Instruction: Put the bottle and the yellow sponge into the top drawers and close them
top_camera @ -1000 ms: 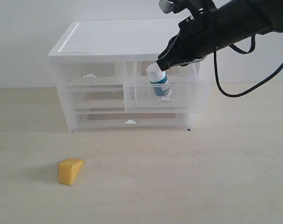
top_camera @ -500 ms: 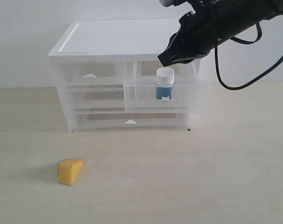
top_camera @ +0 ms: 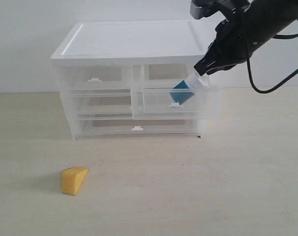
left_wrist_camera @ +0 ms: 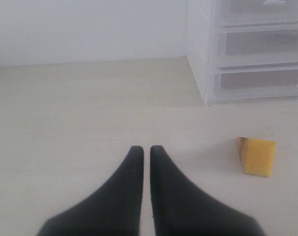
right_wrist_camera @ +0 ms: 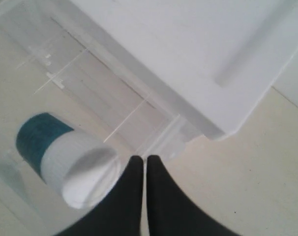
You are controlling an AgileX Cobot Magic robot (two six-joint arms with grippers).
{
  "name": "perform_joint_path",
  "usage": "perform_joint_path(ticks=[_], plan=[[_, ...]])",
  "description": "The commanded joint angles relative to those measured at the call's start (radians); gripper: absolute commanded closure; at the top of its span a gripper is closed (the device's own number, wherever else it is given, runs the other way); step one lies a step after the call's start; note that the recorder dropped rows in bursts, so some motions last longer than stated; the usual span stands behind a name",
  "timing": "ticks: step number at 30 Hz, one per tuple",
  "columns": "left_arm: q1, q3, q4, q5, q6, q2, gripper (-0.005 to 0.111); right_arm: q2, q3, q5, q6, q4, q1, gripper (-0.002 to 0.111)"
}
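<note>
The bottle [top_camera: 183, 92] leans steeply inside the pulled-out right top drawer [top_camera: 156, 103], with its white cap up toward the drawer's right end. My right gripper [top_camera: 201, 71] is shut and holds nothing. Its tips hang just over the cap. In the right wrist view the bottle [right_wrist_camera: 65, 160] lies right beside the shut right gripper [right_wrist_camera: 140, 160]; contact is unclear. The left top drawer [top_camera: 94, 79] is closed. The yellow sponge [top_camera: 74, 180] lies on the table in front of the cabinet's left part. My left gripper [left_wrist_camera: 143, 149] is shut and empty, well above the table, with the sponge [left_wrist_camera: 257, 156] off to one side.
The white-topped cabinet [top_camera: 129, 42] stands at the back against a pale wall, and the two full-width drawers [top_camera: 136, 128] below are shut. A black cable [top_camera: 257, 88] hangs from the right arm. Bare table [top_camera: 188, 187] stretches in front.
The bottle stood upright in the open drawer half a second ago and has tipped over to the right. My right arm has swung right. The sponge has not moved.
</note>
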Motion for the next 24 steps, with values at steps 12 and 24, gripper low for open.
perform_joint_path(ticks=[12, 24], plan=[[0.000, 0.003, -0.006, -0.014, 0.000, -0.003, 0.102, 0.008, 0.005, 0.019, -0.037, 0.095, -0.007, 0.108], [0.000, 0.003, -0.006, -0.014, 0.000, -0.003, 0.102, 0.034, 0.005, 0.015, -0.179, 0.337, -0.007, 0.108]])
